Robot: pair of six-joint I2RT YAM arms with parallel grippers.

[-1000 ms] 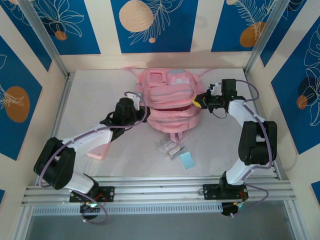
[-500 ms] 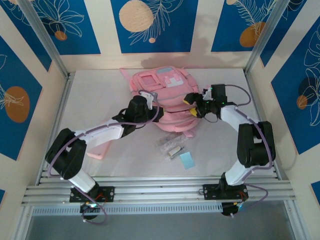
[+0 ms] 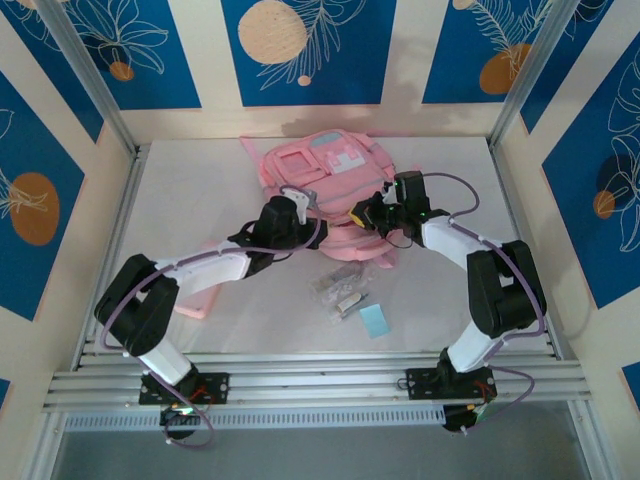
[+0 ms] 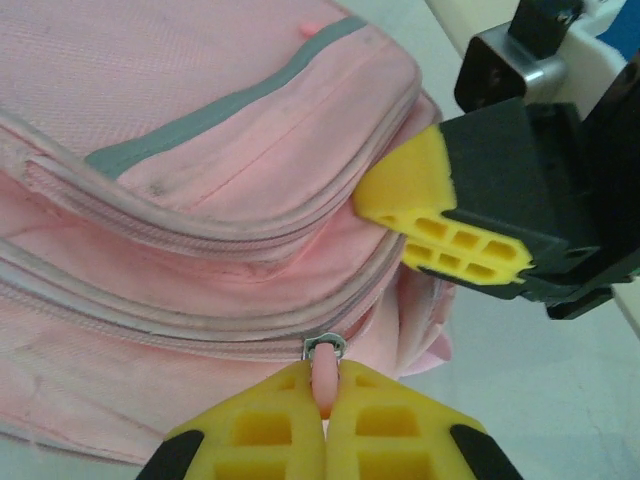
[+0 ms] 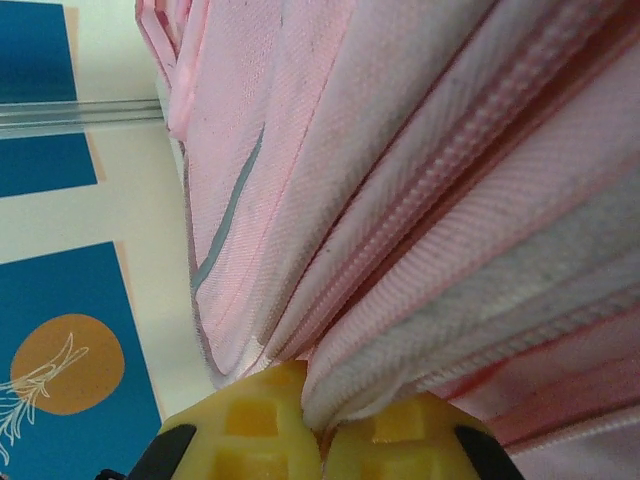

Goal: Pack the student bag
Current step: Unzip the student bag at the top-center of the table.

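A: What is taking up most of the pale flat table [image 3: 190, 190]?

B: The student bag [image 3: 325, 168], a large soft pink fabric backpack with grey trim and pale blue patches. It is lying flat toward the table's far side with its front pockets facing up, and a pink strap is showing at its far left corner.

A: And the two arms?

B: Both are reaching in to the bag's near side. The white-and-black left arm [image 3: 195, 268] is coming from the bag's left and the matching right arm [image 3: 455, 238] from its right.

A: What is the left gripper [image 4: 325, 405] doing?

B: Its yellow foam pads [image 4: 260, 430] are pressing together on a small pink zipper pull [image 4: 323, 372] on a zip line along the bag's near side.

A: And the right gripper [image 5: 318, 422]?

B: It is sitting close beside the bag's front pocket corner. Its jaws are nearly meeting, pinching a fold of the bag's pink fabric next to a zip line.

A: Is anything lying loose?

B: A small flat pink pouch [image 3: 193, 306] is peeking out from under the left arm, well off the bag's near left. A little heap of clear plastic packets [image 3: 338, 292] is lying just on the near side of the bag. A small pale blue square card [image 3: 375, 320] is resting a little nearer than those, apart from the bag
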